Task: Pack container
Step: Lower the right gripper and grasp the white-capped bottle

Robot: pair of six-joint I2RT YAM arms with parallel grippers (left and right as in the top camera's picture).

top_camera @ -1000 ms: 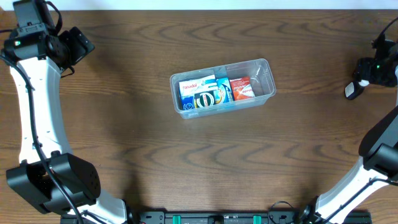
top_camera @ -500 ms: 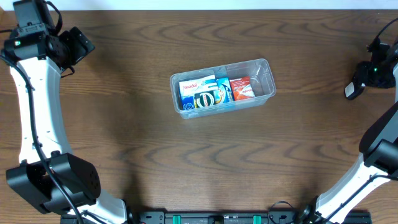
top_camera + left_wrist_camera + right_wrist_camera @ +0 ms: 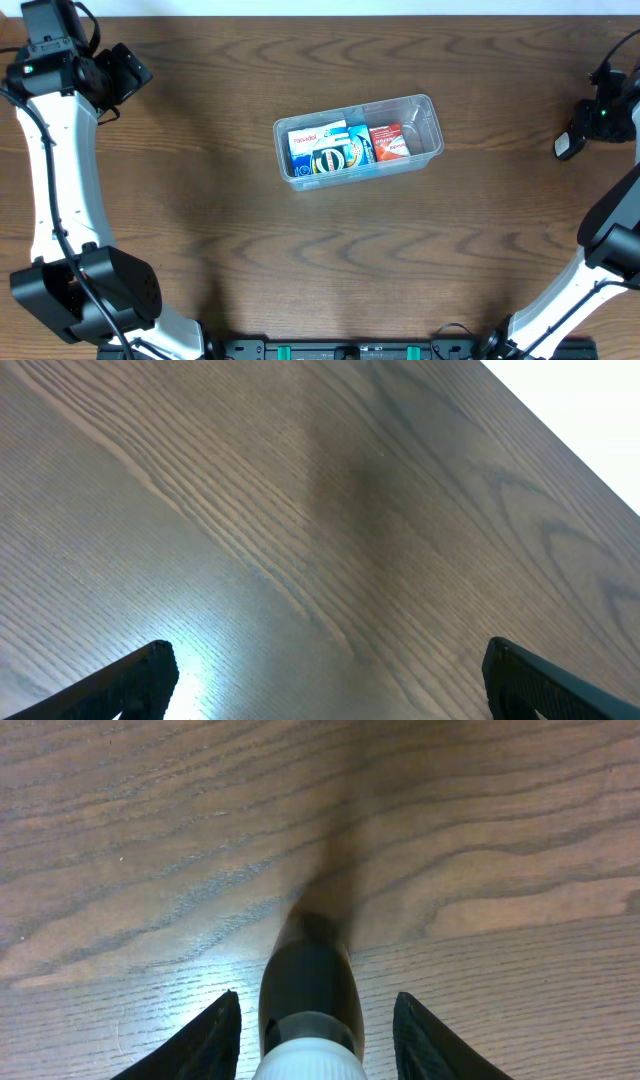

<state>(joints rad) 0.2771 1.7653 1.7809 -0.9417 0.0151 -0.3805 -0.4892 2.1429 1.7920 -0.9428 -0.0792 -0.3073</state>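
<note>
Well apart from the left tool, spread empty, and the right tool, agape around a dark bottle, the container — likely light, thin-walled, slick, best pinched at its rim — sits between them on the tabletop.

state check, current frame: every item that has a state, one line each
container: upright, no lid, partly filled, right end bare
boxes: three, side by side inside the container
left gripper: open, empty, over bare table
right gripper: open, fingers either side of the bottle, gaps showing
bottle: dark, white cap, outside the container, not gripped
</note>
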